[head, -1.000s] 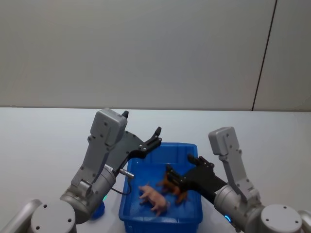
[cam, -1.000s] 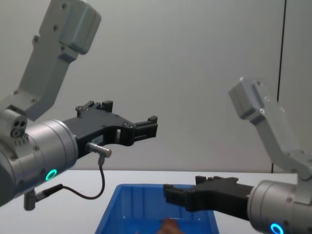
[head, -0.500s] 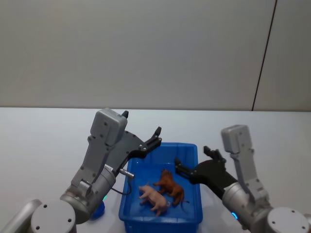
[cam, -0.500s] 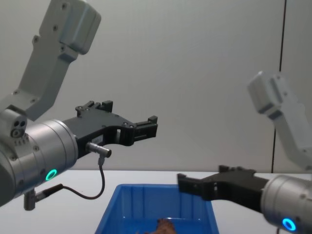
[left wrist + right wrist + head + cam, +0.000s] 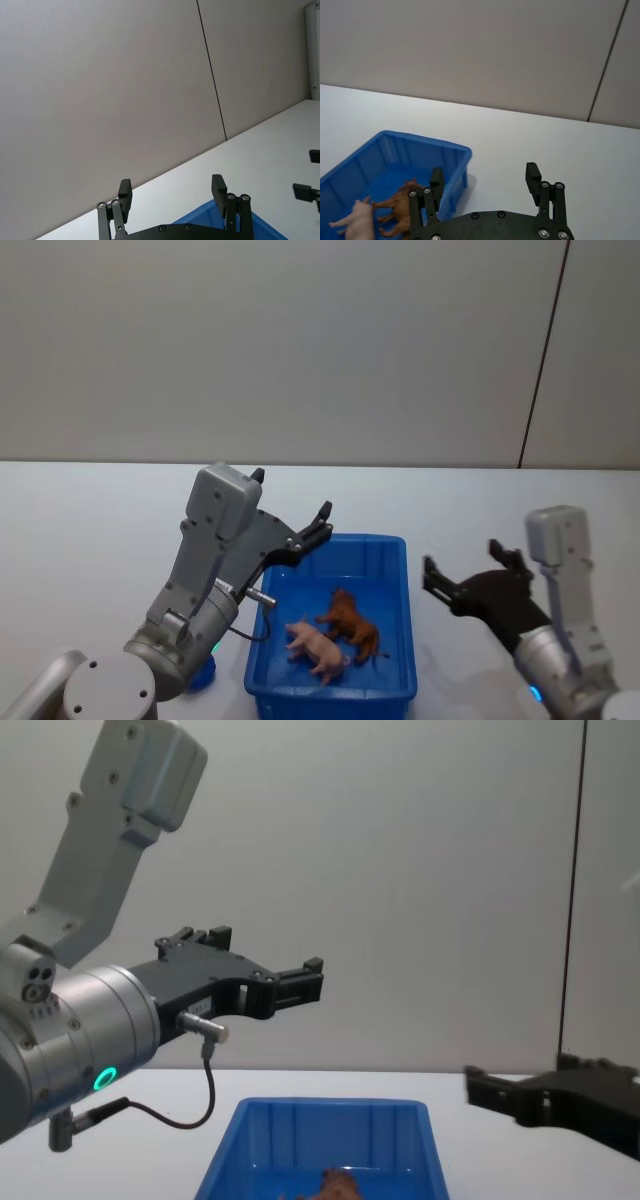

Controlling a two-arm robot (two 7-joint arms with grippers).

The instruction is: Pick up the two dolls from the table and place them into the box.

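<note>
The smooth reddish-brown doll (image 5: 350, 623) now lies inside the bright blue ribbed plastic box (image 5: 375, 539), just beside the pale pink doll (image 5: 315, 643). The right pincer (image 5: 484, 173) has let go and drawn back beside the box, open and empty. The left pincer (image 5: 171, 186) hovers open above. The task looks finished. Around them are the white counter (image 5: 90, 520) and a grey wall (image 5: 300, 340).

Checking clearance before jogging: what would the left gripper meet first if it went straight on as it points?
Nothing near, it seems. The left gripper, open, points forward above the far rim of the box; beyond are the table and the grey wall. Depth is unclear.
</note>
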